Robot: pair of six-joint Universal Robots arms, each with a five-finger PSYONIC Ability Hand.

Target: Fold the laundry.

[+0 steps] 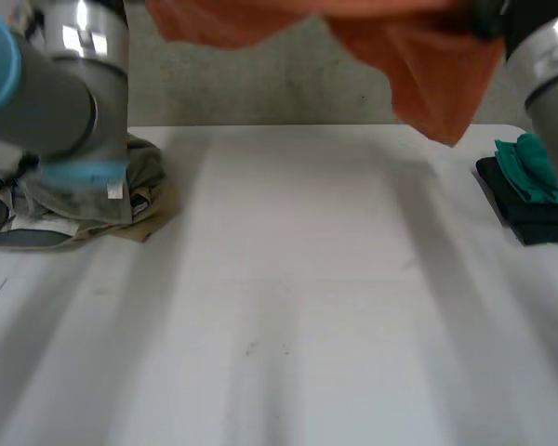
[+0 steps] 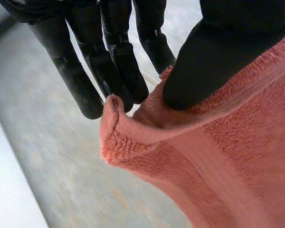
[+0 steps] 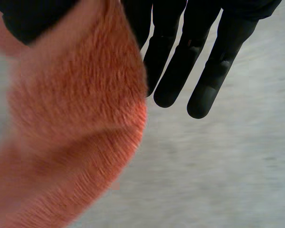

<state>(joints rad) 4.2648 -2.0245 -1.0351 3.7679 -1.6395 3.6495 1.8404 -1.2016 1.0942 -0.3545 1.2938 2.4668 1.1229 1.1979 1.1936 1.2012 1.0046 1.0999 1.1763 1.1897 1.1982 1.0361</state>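
Note:
An orange towel (image 1: 418,65) hangs in the air above the far side of the white table (image 1: 298,307), stretched between my two hands. In the left wrist view, my left hand (image 2: 109,66) pinches a hemmed corner of the towel (image 2: 218,156) between its thumb and straight fingers. My right hand (image 3: 180,71) holds another part of the towel's (image 3: 76,118) top edge, with the thumb pressed on the cloth and the fingers straight behind it. The towel's loose end droops at the right, just above the table's far edge.
A crumpled pile of grey and khaki laundry (image 1: 74,200) lies at the table's left, partly behind my left arm (image 1: 56,84). A folded stack, green cloth (image 1: 530,167) on a dark one (image 1: 539,218), sits at the right edge.

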